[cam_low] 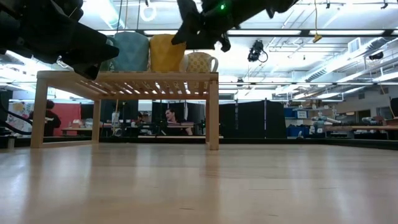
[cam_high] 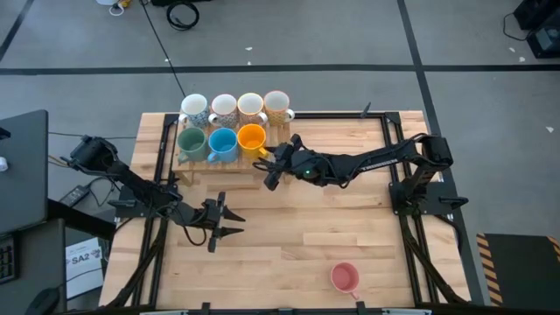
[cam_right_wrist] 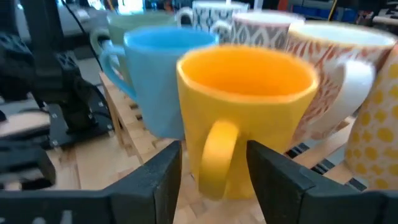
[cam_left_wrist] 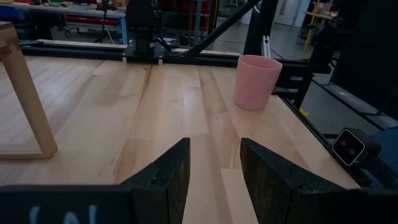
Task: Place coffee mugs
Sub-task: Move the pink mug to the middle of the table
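The right gripper (cam_high: 270, 166) sits at the front edge of the slatted wooden rack (cam_high: 229, 163), its fingers spread. In the right wrist view the handle of the orange mug (cam_right_wrist: 245, 118) lies in the gap between the two fingers (cam_right_wrist: 155, 177); contact with either finger cannot be confirmed from these views.

The orange mug stands upright on the rack, directly ahead of the right gripper. Just beside it in the same front row are the blue mug (cam_high: 222, 143) and then the green mug (cam_high: 192, 141). Behind these, farther from the right gripper, stand four patterned white mugs in a row: one with a dark pattern (cam_high: 194, 108), one with a grey pattern (cam_high: 224, 108), one with an orange pattern (cam_high: 251, 108) and one with yellow dots (cam_high: 277, 106).

The left gripper (cam_high: 224, 222) hovers over bare tabletop (cam_high: 350, 219), below and to the near side of the rack, fingers spread and holding nothing. One rack leg (cam_left_wrist: 25, 93) stands close beside it.

The pink mug (cam_high: 345, 277) stands upright on the table, well apart from both grippers, ahead of the left gripper near the table's front edge. Its handle is not visible in the left wrist view.
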{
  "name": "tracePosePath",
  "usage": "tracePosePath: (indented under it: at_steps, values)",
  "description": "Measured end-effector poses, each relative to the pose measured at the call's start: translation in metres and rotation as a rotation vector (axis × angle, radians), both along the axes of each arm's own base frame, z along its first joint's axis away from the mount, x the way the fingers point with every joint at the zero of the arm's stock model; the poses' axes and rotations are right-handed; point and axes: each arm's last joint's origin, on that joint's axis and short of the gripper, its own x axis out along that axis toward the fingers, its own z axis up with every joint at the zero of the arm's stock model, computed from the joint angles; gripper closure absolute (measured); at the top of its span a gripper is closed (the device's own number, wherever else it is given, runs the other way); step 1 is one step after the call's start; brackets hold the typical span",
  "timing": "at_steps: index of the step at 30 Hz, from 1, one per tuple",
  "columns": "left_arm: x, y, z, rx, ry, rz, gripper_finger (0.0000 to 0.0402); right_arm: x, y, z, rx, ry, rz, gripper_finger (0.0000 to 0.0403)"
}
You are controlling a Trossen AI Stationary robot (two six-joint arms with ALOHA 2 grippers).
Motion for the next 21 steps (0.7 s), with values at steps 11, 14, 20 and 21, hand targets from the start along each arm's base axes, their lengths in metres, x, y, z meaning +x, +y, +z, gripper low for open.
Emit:
tracePosePath:
  at_steps: [11,14,20,21]
  values:
    - [0.000,0.000,0.000,0.000,0.000,0.000,0.0253,-0.052,0.027,0.056,0.024,0.040,0.163,0.0215]
    - [0.000,0.000,0.000,0.000,0.000,0.000,0.0253,-0.076,0.038,0.069,0.112,0.092,0.277,0.0216]
    - [0.000,0.000,0.000,0.002,0.001,0.000,0.0253,-0.122,0.056,0.081,0.487,0.198,0.453,0.0215]
    - [0.000,0.000,0.000,0.002,0.001,0.000,0.0253,-0.128,0.059,0.081,0.547,0.225,0.469,0.0216]
